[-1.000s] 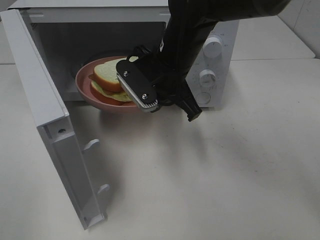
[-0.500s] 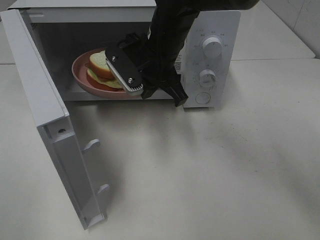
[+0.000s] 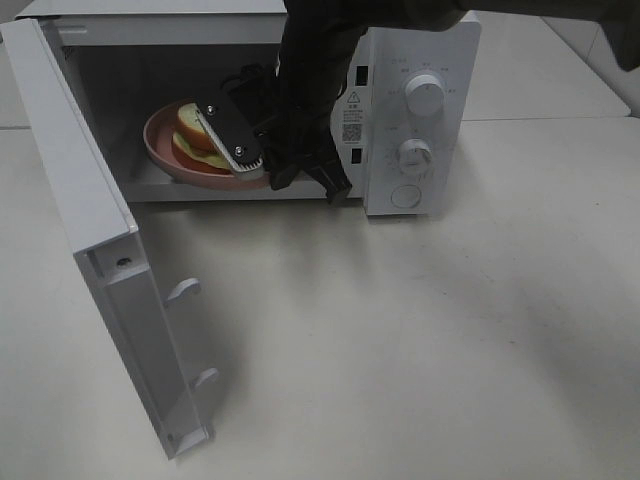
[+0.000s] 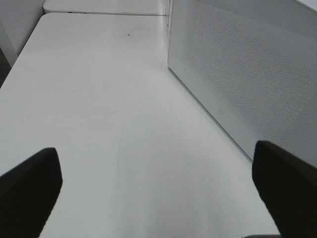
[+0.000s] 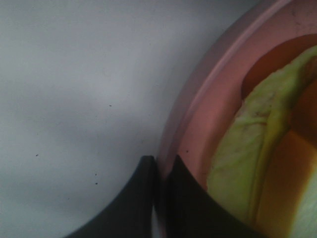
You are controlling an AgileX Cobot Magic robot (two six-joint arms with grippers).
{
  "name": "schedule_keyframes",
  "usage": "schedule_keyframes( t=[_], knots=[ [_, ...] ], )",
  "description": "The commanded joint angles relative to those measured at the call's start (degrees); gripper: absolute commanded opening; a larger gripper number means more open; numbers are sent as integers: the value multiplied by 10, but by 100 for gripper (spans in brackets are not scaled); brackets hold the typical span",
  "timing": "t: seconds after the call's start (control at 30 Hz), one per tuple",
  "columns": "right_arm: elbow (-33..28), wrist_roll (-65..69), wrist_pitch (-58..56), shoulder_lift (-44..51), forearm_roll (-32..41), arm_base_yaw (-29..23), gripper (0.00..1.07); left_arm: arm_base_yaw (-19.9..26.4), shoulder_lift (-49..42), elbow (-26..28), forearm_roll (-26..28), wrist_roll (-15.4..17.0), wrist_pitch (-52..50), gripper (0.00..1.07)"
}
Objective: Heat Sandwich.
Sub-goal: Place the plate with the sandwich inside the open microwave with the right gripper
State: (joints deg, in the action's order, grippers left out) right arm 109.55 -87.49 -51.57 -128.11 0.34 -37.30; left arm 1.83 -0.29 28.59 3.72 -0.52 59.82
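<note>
The sandwich lies on the pink plate inside the open microwave, towards its left. The right claw pinches the plate's rim, and its arm blocks the opening. The door stands swung out at near left. The left claw gapes wide and empty over the surface.

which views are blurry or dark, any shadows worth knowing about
Exterior high: sharp, evenly lit; the arm throws a soft shadow on the table and dims the microwave cavity around the sandwich. Right wrist: too close, so the plate rim and right pincer look soft. Left wrist: table crisp, left pincer fingers blurred dark.
</note>
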Motion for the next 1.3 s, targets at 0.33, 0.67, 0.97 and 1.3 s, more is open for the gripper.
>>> schedule_keyframes(
  t=[0.33, 0.67, 0.97, 1.3],
  knots=[
    [90, 43, 0, -50, 2, -1, 5, 2, -14, -2, 2, -1, -6, 99],
    [129, 51, 15, -78, 1, -1, 6, 2, -14, -2, 2, -1, -6, 99],
    [165, 78, 17, -107, 1, -1, 6, 2, -14, -2, 2, -1, -6, 99],
    [165, 109, 32, -113, -3, 1, 8, 2, -14, -2, 2, -1, -6, 99]
  ],
)
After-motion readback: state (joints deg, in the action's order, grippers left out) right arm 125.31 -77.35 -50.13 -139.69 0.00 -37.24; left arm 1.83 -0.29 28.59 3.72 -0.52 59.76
